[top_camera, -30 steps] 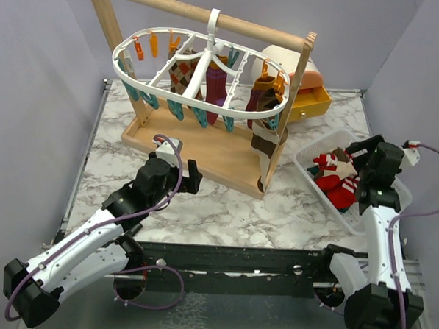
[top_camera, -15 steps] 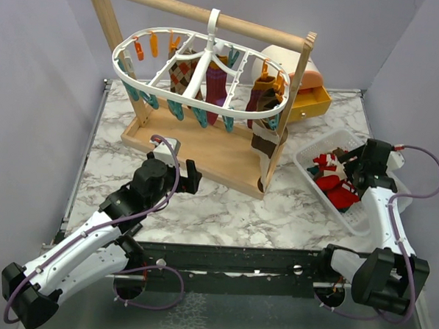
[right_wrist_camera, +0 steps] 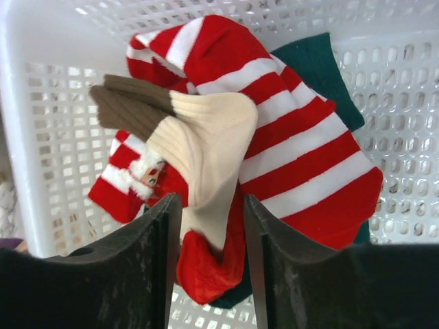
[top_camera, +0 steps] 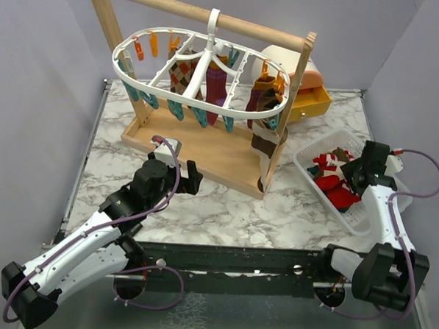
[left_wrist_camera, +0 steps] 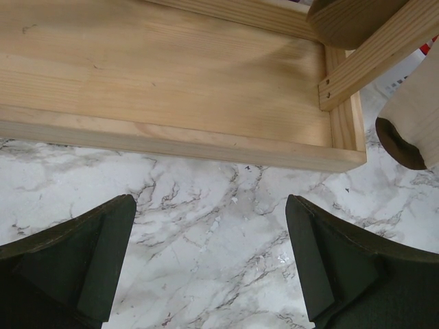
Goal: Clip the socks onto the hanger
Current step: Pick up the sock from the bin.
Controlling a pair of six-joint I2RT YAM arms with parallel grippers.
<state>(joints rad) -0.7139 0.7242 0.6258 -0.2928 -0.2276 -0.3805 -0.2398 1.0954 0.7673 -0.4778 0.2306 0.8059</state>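
The white oval hanger (top_camera: 128, 75) hangs from the wooden bar, with several socks clipped to it, among them an argyle one (top_camera: 184, 74) and a maroon one (top_camera: 215, 83). More socks lie in the white basket (top_camera: 364, 216). These include a cream sock with a brown cuff (right_wrist_camera: 206, 137), a red-and-white striped one (right_wrist_camera: 295, 137) and a teal one (right_wrist_camera: 322, 68). My right gripper (right_wrist_camera: 210, 205) is down in the basket. Its jaws stand narrowed on either side of the cream sock's red toe, with fabric brushing both. My left gripper (left_wrist_camera: 209, 205) stands wide open over bare marble, just in front of the wooden tray (left_wrist_camera: 171, 68).
The wooden bar-and-tray rack (top_camera: 191, 144) stands mid-table, and a sock (left_wrist_camera: 411, 116) dangles near its right post. A yellow drawer box (top_camera: 311, 99) sits behind the rack at the right. The basket's slatted walls (right_wrist_camera: 55, 103) surround my right gripper.
My right gripper has dropped lower into the basket and its jaws have narrowed round the cream sock. The left arm has barely moved and stays open.
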